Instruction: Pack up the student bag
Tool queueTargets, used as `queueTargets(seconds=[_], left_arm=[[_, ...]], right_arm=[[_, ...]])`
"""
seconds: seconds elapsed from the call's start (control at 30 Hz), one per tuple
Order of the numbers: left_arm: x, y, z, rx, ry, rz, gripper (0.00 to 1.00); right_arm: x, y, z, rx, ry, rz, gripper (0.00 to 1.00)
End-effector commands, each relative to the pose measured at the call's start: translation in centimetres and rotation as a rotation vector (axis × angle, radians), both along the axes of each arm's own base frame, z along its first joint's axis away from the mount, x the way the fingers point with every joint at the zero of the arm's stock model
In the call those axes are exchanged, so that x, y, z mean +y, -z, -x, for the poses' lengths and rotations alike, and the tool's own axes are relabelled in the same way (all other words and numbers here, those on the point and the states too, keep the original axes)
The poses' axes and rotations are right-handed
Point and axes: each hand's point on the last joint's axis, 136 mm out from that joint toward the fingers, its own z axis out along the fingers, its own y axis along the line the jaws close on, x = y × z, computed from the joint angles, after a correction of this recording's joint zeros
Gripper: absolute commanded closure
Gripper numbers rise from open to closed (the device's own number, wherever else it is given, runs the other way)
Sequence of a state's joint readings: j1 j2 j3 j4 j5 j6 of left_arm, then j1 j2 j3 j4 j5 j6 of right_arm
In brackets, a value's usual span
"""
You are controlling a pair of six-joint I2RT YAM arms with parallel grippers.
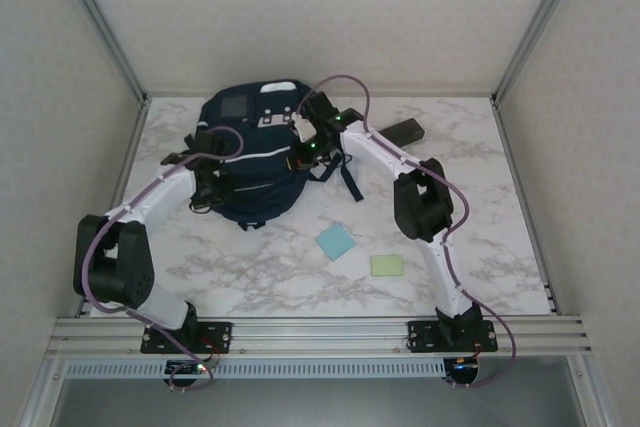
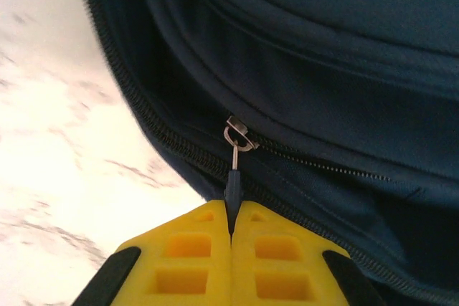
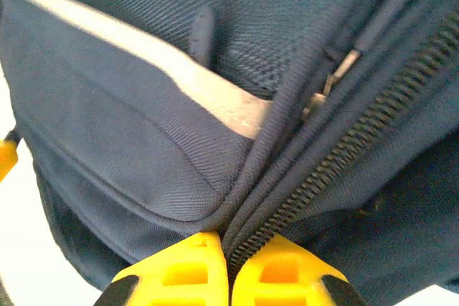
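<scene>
While both arms are bent over it from either side, the bag (image 1: pixel 250 162) is laid flat on the marble table (image 1: pixel 480 247), toward the far side and a little left of centre. The left gripper (image 2: pixel 232 214) is pressed fully shut on a dark pull tab (image 2: pixel 233 185) — the tab is pinched between the yellow fingers (image 2: pixel 179 263). Its thin metal link is drawn straight to the slider (image 2: pixel 239 134), which is seated on a curved zipper (image 2: pixel 315 163) near the bag's rim, with bare marble seen just beyond. The right gripper (image 3: pixel 228 252) is likewise closed, and a ridge of the bag's navy fabric is clamped between its tips, just beside a second zipper track (image 3: pixel 344 155). A white stripe (image 3: pixel 143 55) is seen running across the panel above that grip. From above, the left arm is brought in at the bag's left side and the right arm at its upper right, close to the grey buckle patch (image 1: pixel 272 119). On the near half of the table a blue pad (image 1: pixel 335 241) and a green pad (image 1: pixel 387 265) are laid apart from the bag, and a dark block (image 1: pixel 405 131) is set farther back — just behind the right arm.
</scene>
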State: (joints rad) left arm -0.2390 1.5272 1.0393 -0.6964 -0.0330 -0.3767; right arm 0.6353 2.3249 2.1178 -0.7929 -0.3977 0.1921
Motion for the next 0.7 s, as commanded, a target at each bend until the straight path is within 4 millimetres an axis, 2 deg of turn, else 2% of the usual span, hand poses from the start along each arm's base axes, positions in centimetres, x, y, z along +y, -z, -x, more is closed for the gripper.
queueTargets(seconds=[0.0,0.1,0.17,0.2,0.23,0.3,0.33,0.47,0.57,0.67], left_arm=[[-2.0,1.1,4.4,0.107,0.006,0.039,1.00],[-4.5,0.6,4.9,0.099,0.040,0.101,1.00],[-5.9,-0.1,4.7,0.082,0.058,0.132,1.00],[-6.6,-0.6,4.3,0.070,0.069,0.145,1.00],[-7.1,-1.2,3.9,0.055,0.077,0.156,1.00],[-8.0,-2.3,2.8,0.023,0.089,0.179,1.00],[-8.5,-2.8,2.3,0.009,0.095,0.194,1.00],[-10.2,-3.9,0.7,-0.010,0.127,0.227,1.00],[-11.4,-4.3,0.2,-0.015,0.158,0.241,1.00],[-12.0,-3.9,0.2,0.002,0.184,0.228,1.00]], right_arm=[[-3.5,0.2,-4.6,-0.128,0.081,0.141,1.00],[-4.2,-0.1,-7.1,-0.114,0.248,0.124,1.00],[-4.2,-0.6,-8.0,-0.088,0.323,0.085,1.00],[-4.0,-0.9,-8.3,-0.075,0.355,0.066,0.95],[-3.9,-1.2,-8.3,-0.056,0.385,0.051,0.83],[-4.2,-1.9,-8.0,-0.026,0.437,0.041,0.67],[-5.0,-1.9,-7.7,-0.006,0.485,0.063,0.59],[-6.5,-2.9,-5.5,0.058,0.596,0.036,0.45],[-6.2,-3.1,-2.9,0.149,0.660,-0.101,0.38],[-5.0,-2.3,0.0,0.257,0.690,-0.219,0.28]])
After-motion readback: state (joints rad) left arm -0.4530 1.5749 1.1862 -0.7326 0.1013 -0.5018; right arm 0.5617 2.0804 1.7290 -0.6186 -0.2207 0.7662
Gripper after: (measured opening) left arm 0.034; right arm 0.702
